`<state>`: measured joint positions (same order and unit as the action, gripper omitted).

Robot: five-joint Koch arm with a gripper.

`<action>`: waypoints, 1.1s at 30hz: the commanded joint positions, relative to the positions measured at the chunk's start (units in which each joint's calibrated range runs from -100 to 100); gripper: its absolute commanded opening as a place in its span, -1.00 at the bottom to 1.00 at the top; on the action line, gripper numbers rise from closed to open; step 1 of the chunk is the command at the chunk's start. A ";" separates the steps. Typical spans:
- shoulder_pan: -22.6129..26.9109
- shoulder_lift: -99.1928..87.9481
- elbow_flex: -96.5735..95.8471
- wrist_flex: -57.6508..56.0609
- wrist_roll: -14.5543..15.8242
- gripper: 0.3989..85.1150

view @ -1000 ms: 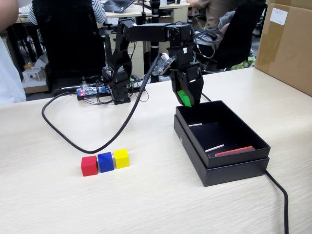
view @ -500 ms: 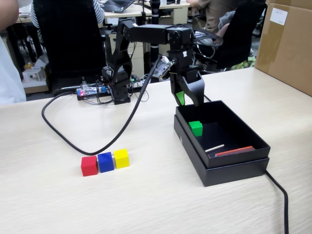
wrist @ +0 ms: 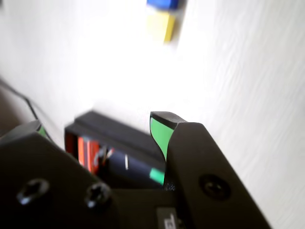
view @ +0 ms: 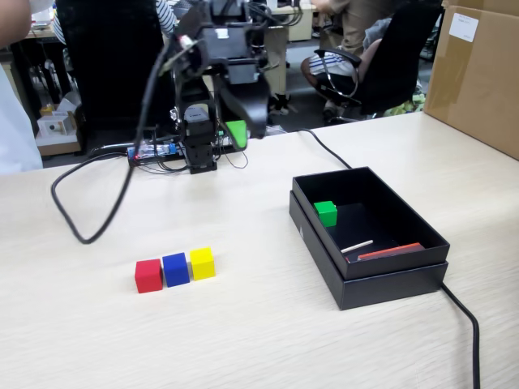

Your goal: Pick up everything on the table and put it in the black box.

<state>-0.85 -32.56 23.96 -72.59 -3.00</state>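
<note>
The green cube (view: 326, 212) lies inside the black box (view: 381, 285), near its far left corner. In a row on the table (view: 243, 324) stand the red cube (view: 148, 275), the blue cube (view: 175, 269) and the yellow cube (view: 202, 262). My gripper (view: 246, 130) hangs high above the table, to the left of the box and behind the row, open and empty. In the wrist view the gripper (wrist: 97, 125) has its green-padded fingers (wrist: 159, 131) wide apart, with the box (wrist: 119, 136) and the green cube (wrist: 156, 175) seen between them. The yellow cube (wrist: 161, 26) and blue cube (wrist: 163, 3) sit at the top edge.
A thick black cable (view: 84, 241) loops over the table at the left; another cable (view: 462, 312) runs off at the right. The arm's base (view: 199, 150) stands at the back. A brown carton (view: 478, 73) is at the far right. The box also holds a white stick (view: 357, 245) and an orange strip (view: 389, 252).
The gripper opened and the green cube dropped into the box. The arm then swung up and to the left, away from the box, dragging the cable loop leftward.
</note>
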 commanded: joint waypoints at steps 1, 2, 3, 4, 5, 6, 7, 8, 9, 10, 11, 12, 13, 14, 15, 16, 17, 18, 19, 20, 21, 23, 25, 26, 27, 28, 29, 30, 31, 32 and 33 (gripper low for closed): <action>-5.03 1.52 2.24 0.15 -3.81 0.10; -6.20 3.47 2.60 0.24 -4.35 0.11; -7.23 5.42 3.06 0.24 -4.79 0.12; -8.21 7.94 3.69 0.24 -5.18 0.12; -8.99 10.35 4.42 0.24 -5.42 0.12; -10.45 15.40 6.14 0.24 -6.20 0.12; -10.99 17.81 6.86 0.24 -6.50 0.12; -11.87 23.20 9.22 0.24 -6.84 0.12; -12.45 28.37 11.58 0.24 -6.98 0.11; -12.75 30.89 13.03 0.24 -6.98 0.11; -13.19 35.37 15.20 0.24 -6.98 0.11; -13.33 37.55 16.20 0.24 -7.03 0.11; -13.48 39.61 16.93 0.24 -7.08 0.11; -13.68 43.51 18.20 0.24 -7.42 0.11; -13.72 45.47 19.10 0.24 -7.42 0.11; -13.72 47.19 19.92 0.24 -7.42 0.11; -13.77 48.79 20.83 0.24 -7.42 0.11; -13.77 50.06 21.55 0.24 -7.42 0.11; -13.77 51.43 22.28 0.24 -7.42 0.11; -13.77 52.69 23.09 0.24 -7.42 0.11; -13.77 53.96 24.00 0.24 -7.42 0.11; -13.68 57.28 25.72 0.24 -7.42 0.11; -13.63 61.19 28.35 0.24 -7.42 0.10; -13.63 62.33 29.17 0.15 -7.42 0.10; -13.63 63.37 29.80 0.24 -7.42 0.07; -13.58 64.28 30.53 0.15 -7.42 0.04; -13.53 65.32 31.34 0.24 -7.42 0.02; -13.53 66.12 31.98 0.24 -7.42 -0.01; -13.48 66.58 32.25 0.24 -7.42 -0.05; -13.43 66.92 32.34 0.15 -7.42 -0.11; -13.43 66.92 32.34 0.15 -7.42 -0.17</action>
<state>-14.33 35.92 51.80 -72.51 -10.43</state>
